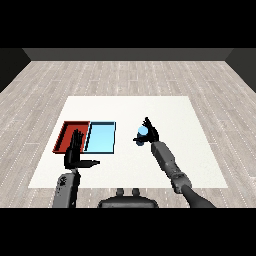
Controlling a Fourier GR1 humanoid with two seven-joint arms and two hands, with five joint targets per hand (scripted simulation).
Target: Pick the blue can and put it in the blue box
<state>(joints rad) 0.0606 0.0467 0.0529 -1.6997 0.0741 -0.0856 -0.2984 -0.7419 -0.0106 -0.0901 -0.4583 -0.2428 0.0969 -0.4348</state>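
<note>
Head view. A white rectangular counter (165, 107) carried two shallow trays lying side by side near its left edge: a red rectangular tray (65, 134) and, touching its right side, a light blue rectangular tray (102, 137). The small blue cylindrical can (142, 132) was held by the black right hand (150, 134), whose fingers and thumb curled round it; the can appeared lifted off the counter surface, though its exact height could not be told. It lay to the right of the light blue tray, near but clearly apart from it, and nothing rested inside either tray. The grey right forearm (167, 159) entered from the lower right corner and angled up toward the can. The black left hand (76, 150) stood at the front edge of the red tray with its fingers straight and raised and its thumb spread sideways to the right, holding nothing. Judged from this arrangement, the pick was accomplished; the carry leftward over the light blue tray and the release into it remained to be done.
</note>
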